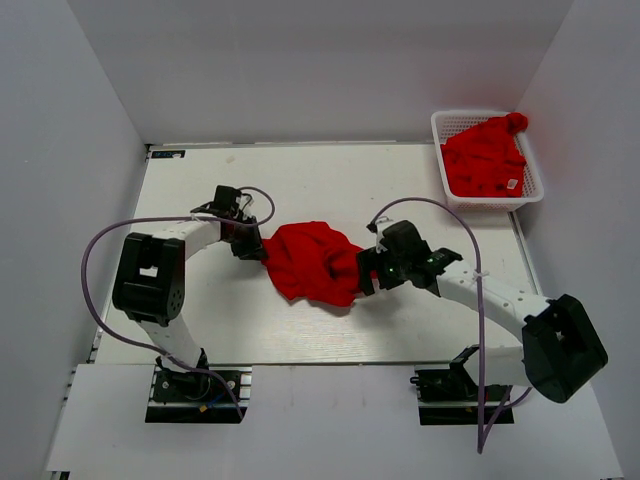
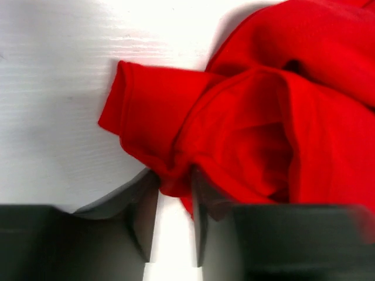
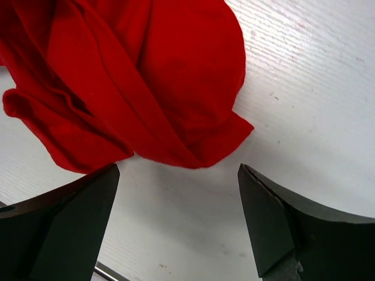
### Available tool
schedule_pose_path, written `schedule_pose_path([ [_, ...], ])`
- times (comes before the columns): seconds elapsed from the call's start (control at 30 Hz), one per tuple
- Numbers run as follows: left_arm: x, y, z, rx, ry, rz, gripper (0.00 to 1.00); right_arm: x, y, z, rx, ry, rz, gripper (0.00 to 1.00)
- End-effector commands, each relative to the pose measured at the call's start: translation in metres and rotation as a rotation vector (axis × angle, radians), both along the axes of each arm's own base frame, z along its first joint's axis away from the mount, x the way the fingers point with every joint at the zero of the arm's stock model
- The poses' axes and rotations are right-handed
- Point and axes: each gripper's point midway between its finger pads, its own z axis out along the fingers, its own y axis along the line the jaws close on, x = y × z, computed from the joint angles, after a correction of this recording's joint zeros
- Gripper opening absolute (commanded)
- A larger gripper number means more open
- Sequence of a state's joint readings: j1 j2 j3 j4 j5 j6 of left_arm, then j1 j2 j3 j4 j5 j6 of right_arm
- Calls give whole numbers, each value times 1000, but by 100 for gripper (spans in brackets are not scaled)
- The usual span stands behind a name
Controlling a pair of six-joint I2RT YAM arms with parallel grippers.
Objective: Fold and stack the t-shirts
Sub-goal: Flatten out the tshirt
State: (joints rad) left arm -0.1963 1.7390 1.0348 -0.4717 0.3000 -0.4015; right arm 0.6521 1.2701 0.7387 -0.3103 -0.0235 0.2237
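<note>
a crumpled red shirt (image 1: 315,262) lies mid-worktop (image 1: 330,180), between the 2 arms. the left gripper (image 2: 174,181) jaws stand narrow, pinching a fold at its edge. the right gripper (image 3: 177,168) jaws gape wide, empty, just beside the opposite edge. more shirts (image 1: 485,160) fill the far-right basket (image 1: 470,113).

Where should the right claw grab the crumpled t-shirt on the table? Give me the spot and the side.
Grip the flat hem corner of the crumpled t-shirt, the one poking toward the right claw. Come in from the shirt's right side, low along the table: the open claw faces that corner, which lies thin and clear of the bunched folds.
</note>
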Motion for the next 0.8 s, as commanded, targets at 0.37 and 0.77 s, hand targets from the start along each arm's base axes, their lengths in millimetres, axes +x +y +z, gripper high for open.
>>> schedule_pose_path([
  [0.37,38,-11,104,-45,-336,-20,0,45,55,72,176,-192,148,0],
  [0.77,21,37,371,67,-978,99,0,65,-36,285,226,-733,-284,0],
])
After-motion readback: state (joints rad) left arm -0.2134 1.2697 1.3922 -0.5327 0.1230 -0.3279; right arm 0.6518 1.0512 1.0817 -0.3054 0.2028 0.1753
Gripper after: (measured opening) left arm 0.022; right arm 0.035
